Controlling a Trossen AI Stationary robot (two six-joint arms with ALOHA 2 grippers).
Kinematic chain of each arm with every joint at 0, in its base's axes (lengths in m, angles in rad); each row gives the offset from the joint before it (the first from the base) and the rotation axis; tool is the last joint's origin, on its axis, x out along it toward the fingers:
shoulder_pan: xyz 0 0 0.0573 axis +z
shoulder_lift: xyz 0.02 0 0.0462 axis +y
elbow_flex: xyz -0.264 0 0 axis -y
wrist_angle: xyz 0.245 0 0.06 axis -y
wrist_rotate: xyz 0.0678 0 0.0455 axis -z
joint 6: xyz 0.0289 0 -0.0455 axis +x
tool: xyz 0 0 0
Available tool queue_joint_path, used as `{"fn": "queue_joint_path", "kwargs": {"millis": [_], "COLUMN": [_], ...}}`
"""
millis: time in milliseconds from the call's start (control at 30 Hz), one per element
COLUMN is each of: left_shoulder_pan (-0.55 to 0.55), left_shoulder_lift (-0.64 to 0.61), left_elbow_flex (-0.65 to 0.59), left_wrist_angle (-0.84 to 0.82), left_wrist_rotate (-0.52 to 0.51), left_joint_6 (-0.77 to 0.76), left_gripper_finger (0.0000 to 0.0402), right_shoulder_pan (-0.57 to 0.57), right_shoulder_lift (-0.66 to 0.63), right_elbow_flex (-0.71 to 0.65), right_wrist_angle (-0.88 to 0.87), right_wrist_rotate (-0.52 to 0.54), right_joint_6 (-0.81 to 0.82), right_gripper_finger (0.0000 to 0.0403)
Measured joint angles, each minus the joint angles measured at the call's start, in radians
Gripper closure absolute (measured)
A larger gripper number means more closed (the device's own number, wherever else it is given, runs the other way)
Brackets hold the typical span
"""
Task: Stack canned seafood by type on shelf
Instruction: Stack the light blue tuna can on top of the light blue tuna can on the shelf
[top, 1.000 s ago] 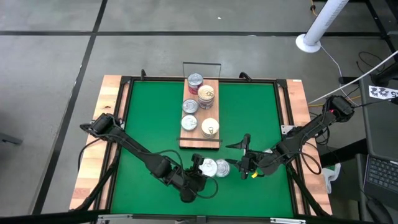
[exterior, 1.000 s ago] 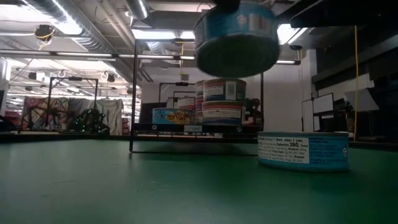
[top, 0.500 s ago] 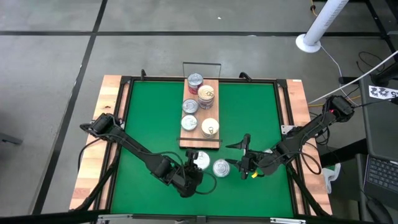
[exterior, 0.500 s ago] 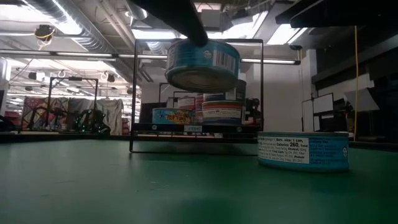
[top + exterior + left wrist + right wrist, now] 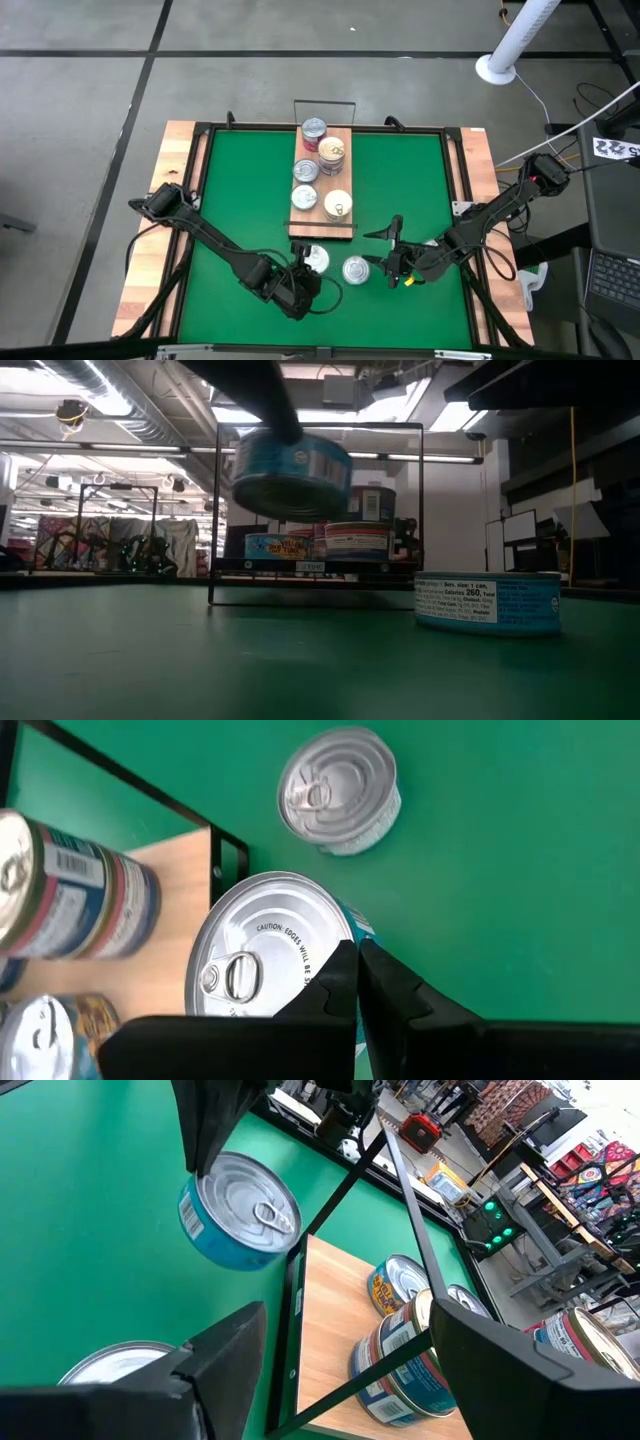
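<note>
My left gripper (image 5: 308, 268) is shut on a blue-labelled tin (image 5: 316, 259) with a silver pull-tab top (image 5: 265, 945). The tin hangs tilted above the green mat, just off the near end of the shelf (image 5: 346, 180). A second blue-labelled tin (image 5: 356, 269) stands on its base on the mat to the right of it. Several tins stand on the wooden shelf, some stacked (image 5: 357, 540). My right gripper (image 5: 391, 250) hovers open, right of the loose tin, pointing toward the shelf. My left gripper pinches the tin's raised top rim (image 5: 345, 948) between its two shut fingertips (image 5: 380, 982), at the side away from the shelf. The fingers slant down from above (image 5: 268, 400). The tin hangs below them, clear of the mat, its top tipped toward the right arm.
Thin dark wire rails (image 5: 217, 510) rise at the shelf's short ends, and the near rail stands close beside the held tin. Bare board (image 5: 190, 880) shows at the shelf's near left corner. A wooden frame (image 5: 178, 200) borders the mat.
My left gripper has carried the tin toward the table's left and slightly toward the shelf's near end, sinking a little. The wrist has rolled, so the tin now hangs more tilted than before. The loose tin and my right gripper have stayed in place.
</note>
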Motion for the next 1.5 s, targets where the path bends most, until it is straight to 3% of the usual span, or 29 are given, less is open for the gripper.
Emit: {"fn": "queue_joint_path", "kwargs": {"millis": [1500], "left_shoulder_pan": [-0.102], "left_shoulder_lift": [-0.001], "left_elbow_flex": [0.0], "left_wrist_angle": [-0.581], "left_wrist_rotate": [0.001], "left_joint_6": [-0.498], "left_gripper_finger": [0.0401], "right_shoulder_pan": [0.0], "right_shoulder_lift": [0.0], "right_elbow_flex": [0.0], "right_wrist_angle": [-0.001], "right_wrist_rotate": [0.0], "right_joint_6": [0.0], "right_gripper_finger": [0.0123]}}
